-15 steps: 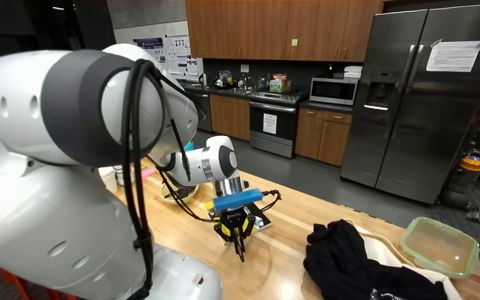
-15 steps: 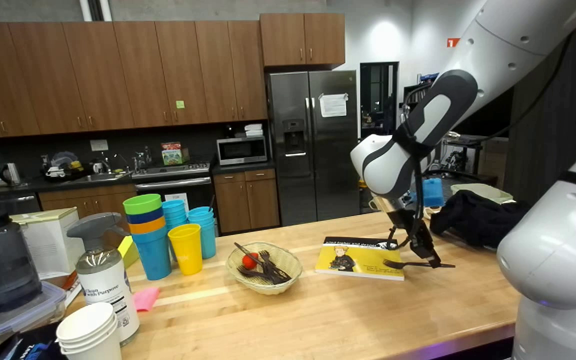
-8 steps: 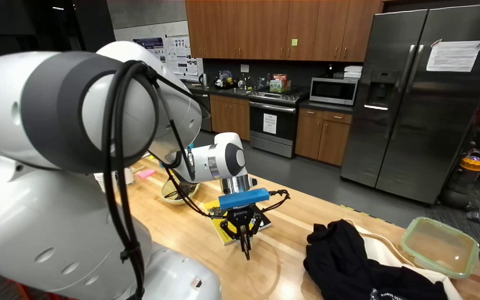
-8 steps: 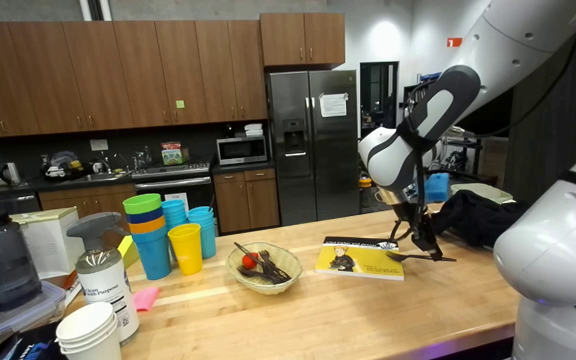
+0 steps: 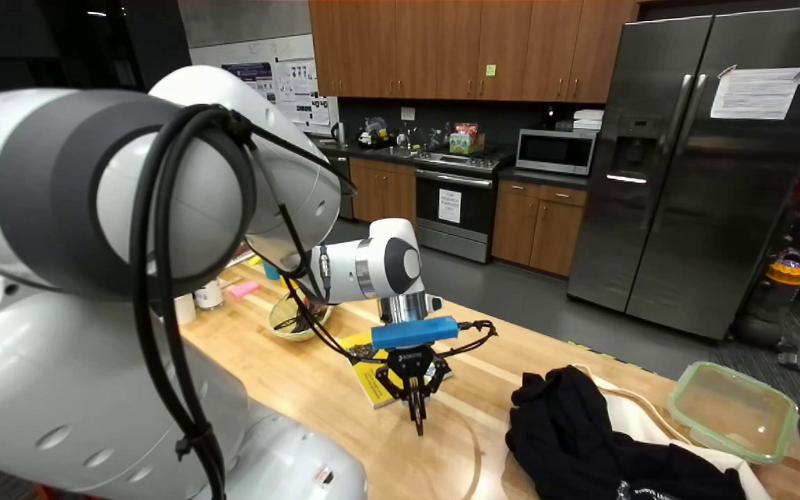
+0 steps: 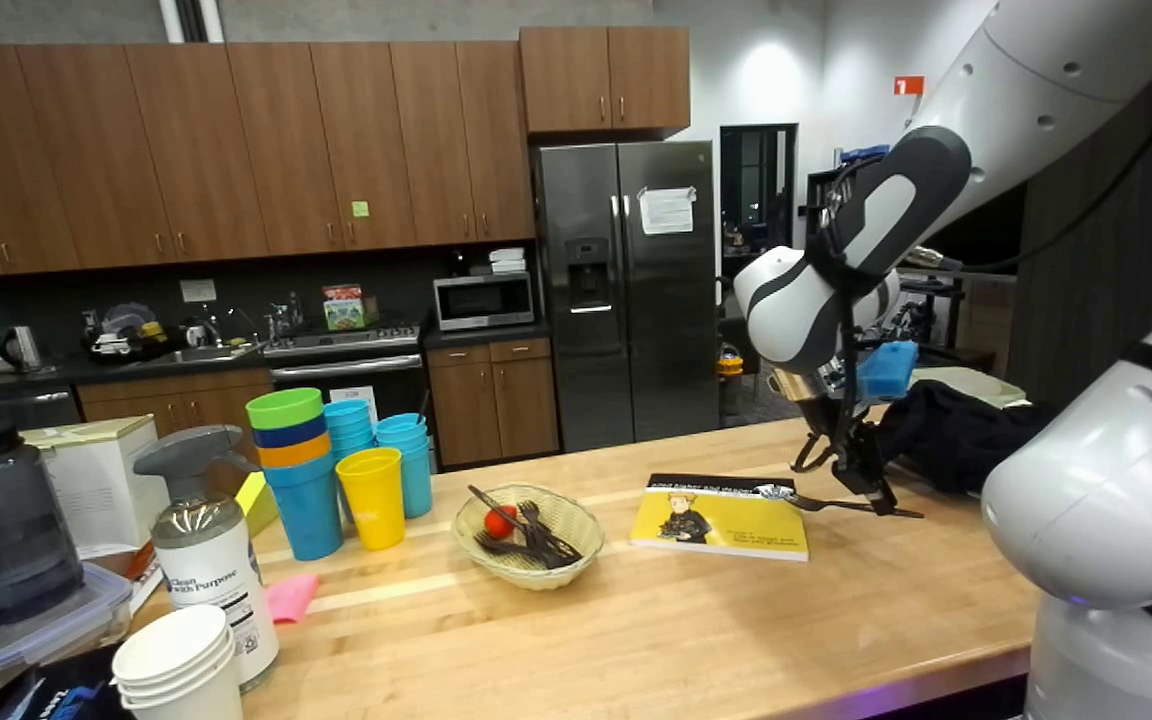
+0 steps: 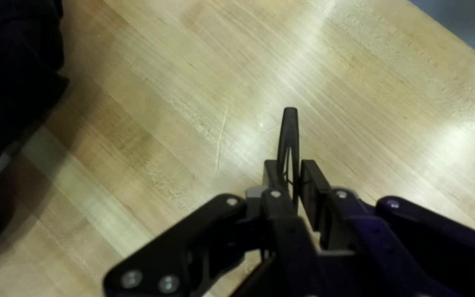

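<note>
My tool point(image 7: 292, 173) is drawn to a narrow gap, pinching a dark fork point(image 7: 290, 130) by its handle, the tines pointing toward the yellow cartoon-covered book point(image 6: 721, 525) near it on the counter point(image 6: 636, 640). On the far side of my tool from the book, a black sweatshirt point(image 5: 584, 444) lies bunched. Well past the book sits a wicker basket point(image 6: 528, 575) holding more dark forks point(image 6: 544, 546) and a red ball point(image 6: 501, 523). Farther still from my tool, beyond the basket, stand a yellow cup point(image 6: 373, 502) and a spray bottle point(image 6: 216, 590).
</note>
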`<state>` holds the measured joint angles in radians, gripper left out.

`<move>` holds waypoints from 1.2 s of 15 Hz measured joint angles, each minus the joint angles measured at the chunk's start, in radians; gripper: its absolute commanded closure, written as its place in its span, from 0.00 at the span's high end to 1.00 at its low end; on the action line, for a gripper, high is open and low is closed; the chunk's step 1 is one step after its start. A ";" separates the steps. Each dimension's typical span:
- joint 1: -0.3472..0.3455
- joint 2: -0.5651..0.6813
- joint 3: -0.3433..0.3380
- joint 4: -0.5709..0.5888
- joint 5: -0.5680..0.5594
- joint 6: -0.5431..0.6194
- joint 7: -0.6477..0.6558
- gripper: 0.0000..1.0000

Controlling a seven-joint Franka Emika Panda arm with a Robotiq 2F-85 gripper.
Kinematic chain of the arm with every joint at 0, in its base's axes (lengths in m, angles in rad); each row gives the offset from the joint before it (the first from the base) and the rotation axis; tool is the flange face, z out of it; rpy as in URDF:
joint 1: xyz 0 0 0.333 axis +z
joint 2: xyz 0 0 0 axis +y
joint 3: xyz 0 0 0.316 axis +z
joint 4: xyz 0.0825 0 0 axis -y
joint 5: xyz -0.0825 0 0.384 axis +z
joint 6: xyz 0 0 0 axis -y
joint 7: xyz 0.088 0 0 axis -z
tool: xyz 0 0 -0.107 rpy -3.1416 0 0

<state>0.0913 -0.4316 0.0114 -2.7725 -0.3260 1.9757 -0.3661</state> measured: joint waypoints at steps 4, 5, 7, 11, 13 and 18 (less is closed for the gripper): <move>-0.015 0.021 0.000 -0.002 -0.004 -0.002 0.054 0.04; -0.018 0.026 0.000 -0.002 -0.004 -0.002 0.068 0.04; -0.024 0.032 0.000 -0.002 -0.005 -0.004 0.093 0.04; -0.039 0.034 0.001 -0.002 -0.007 -0.016 0.135 0.04; -0.044 0.034 0.001 -0.002 -0.008 -0.023 0.148 0.04; -0.044 0.035 0.014 -0.002 -0.008 -0.042 0.157 0.04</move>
<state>0.0470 -0.3970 0.0252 -2.7746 -0.3338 1.9336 -0.2089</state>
